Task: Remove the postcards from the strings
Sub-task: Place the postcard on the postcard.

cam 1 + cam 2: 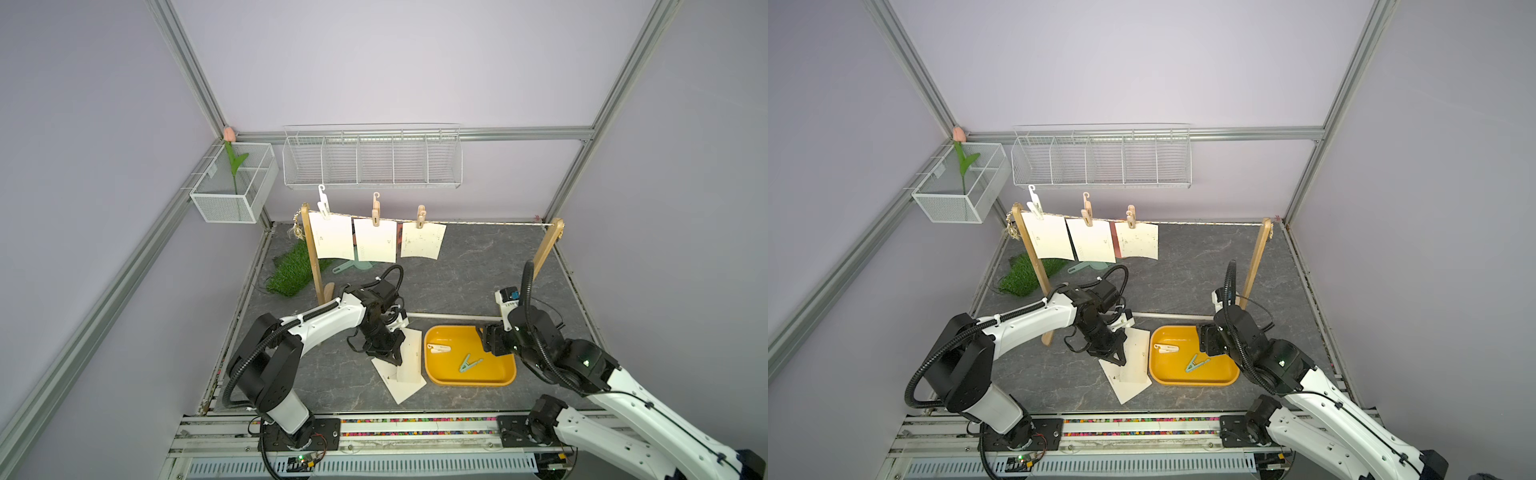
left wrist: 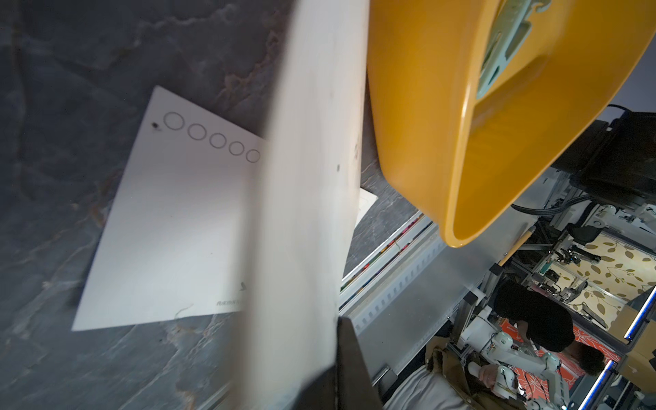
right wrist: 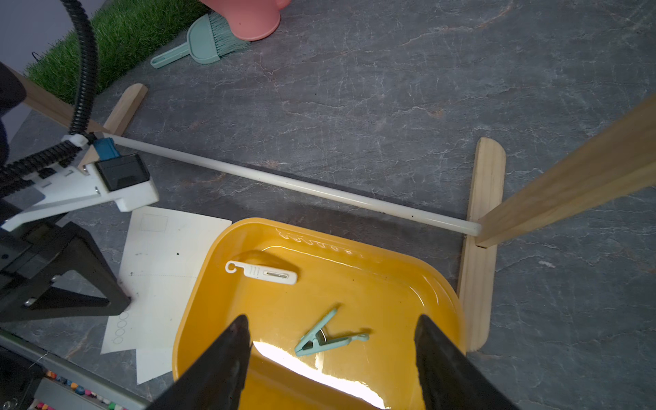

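— So, where are the edges and the open room?
— Three postcards (image 1: 376,245) are hanging from the left part of the string (image 1: 478,222), each pinched by a plastic peg (image 1: 376,211). Toward the right wooden post (image 1: 547,247) the string is running free, with open dark desk (image 1: 457,282) lying under it. The left tool (image 1: 392,360) is clamped together on a loose postcard (image 1: 413,357), holding it tilted up just beside the left rim of the yellow tray (image 1: 496,368). A flat postcard (image 2: 170,227) is lying under it on the desk.
— And the right tool?
— The right tool (image 3: 332,317) is hovering over the tray with its jaws standing apart, gripping nothing. A green peg (image 3: 328,337) and a white peg (image 3: 262,272) are lying in the glossy tray.
— Anything readable?
— Five small printed circles (image 2: 216,140) are showing on the flat postcard. A line of tiny print near its edge is coming out too blurred to read.
— Textures?
— The desk is looking like grey veined stone, the post is showing pale wood, and a round white rod (image 3: 284,182) is running along the desk to the post's foot.
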Robot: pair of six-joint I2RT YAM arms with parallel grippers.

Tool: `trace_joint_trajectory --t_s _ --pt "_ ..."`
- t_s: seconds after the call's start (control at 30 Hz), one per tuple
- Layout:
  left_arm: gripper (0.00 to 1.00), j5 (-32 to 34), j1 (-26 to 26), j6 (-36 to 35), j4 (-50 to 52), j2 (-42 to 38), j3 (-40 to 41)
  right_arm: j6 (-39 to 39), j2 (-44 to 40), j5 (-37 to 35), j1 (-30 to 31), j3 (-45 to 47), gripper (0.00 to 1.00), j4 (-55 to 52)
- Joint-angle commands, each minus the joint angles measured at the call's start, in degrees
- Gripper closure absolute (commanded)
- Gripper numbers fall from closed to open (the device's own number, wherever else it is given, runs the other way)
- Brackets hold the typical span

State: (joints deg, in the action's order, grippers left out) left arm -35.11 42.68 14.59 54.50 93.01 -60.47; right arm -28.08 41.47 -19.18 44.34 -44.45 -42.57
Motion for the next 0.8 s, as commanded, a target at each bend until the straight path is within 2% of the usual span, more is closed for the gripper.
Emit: trace_joint_trajectory --t_s 0.0,0.23,0.4,0.5,0.67,0.77 --pt "0.89 3.0 -0.49 -0.55 1.31 0.07 -0.35 -0.05 -0.49 0.37 -0.22 0.44 0.26 0.3" --pt "0.81 7.05 -0.51 -0.79 2.15 -0.68 -0.09 -0.26 -0.25 0.98 -0.26 0.06 0.26 0.45" --pt "0.77 13.27 -0.97 -0.64 3.5 -2.82 -1.68 0.85 -0.69 2.85 -0.22 -0.53 0.25 0.91" --pt "0.75 18.1 -1.02 -0.69 3.27 -6.21 -3.6 5.88 -1.75 8.05 -0.23 -1.65 0.21 2.79" --pt "0.68 19.17 -1.02 -1.71 -5.03 -16.91 -3.37 16.26 -3.43 17.97 -0.19 -8.23 0.15 6.57" --pt "0.56 18.63 -1.02 -2.17 -15.5 -27.33 1.41 23.67 -3.89 25.39 -0.2 -12.15 0.1 10.25"
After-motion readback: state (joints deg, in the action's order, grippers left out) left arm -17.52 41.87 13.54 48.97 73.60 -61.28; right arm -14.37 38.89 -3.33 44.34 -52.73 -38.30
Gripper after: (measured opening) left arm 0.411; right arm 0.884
